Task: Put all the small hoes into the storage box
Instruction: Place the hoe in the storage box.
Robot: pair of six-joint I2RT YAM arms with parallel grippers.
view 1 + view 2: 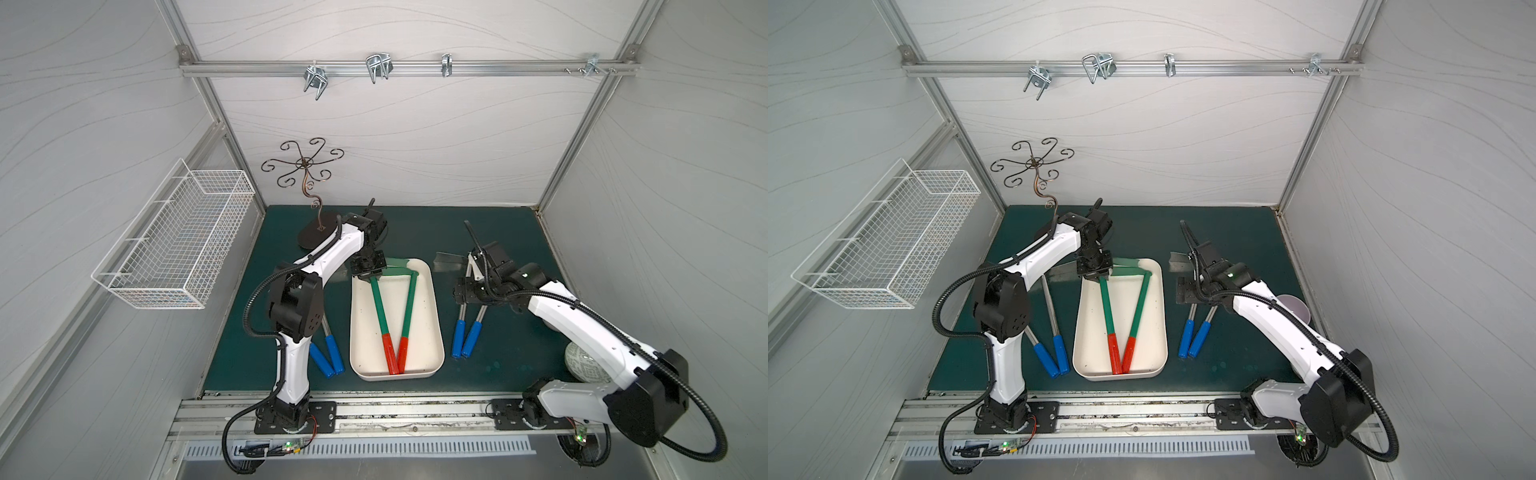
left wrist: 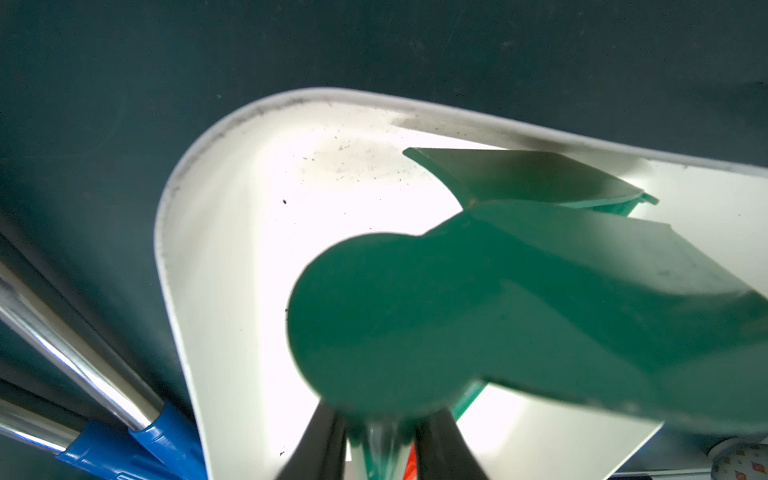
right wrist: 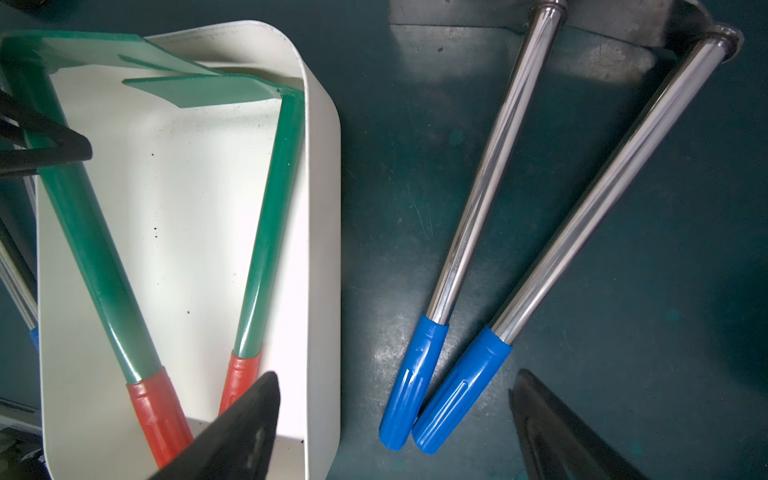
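In both top views the storage box (image 1: pixel 437 316) (image 1: pixel 1162 316) sat in the middle of the green mat, with two green hoes inside it, their red grips together at the near end. The left gripper (image 1: pixel 365 272) was clamped shut on the shaft of the left green hoe (image 1: pixel 380 309), just below its head, at the far left corner of the box. The second green hoe (image 1: pixel 409 307) lay along the right wall. The right gripper (image 1: pixel 463 293) hung spread open, holding nothing, over a pair of blue-handled steel hoes (image 1: pixel 467 338) right of the box; another pair (image 1: pixel 328 353) lay left of it

From the left wrist, dark fingers (image 2: pixel 320 440) pinched the green shaft, its head (image 2: pixel 457 324) above the box floor (image 2: pixel 232 257)

From the right wrist, the fingers (image 3: pixel 245 432) stood wide apart above the blue handles (image 3: pixel 415 390), touching neither
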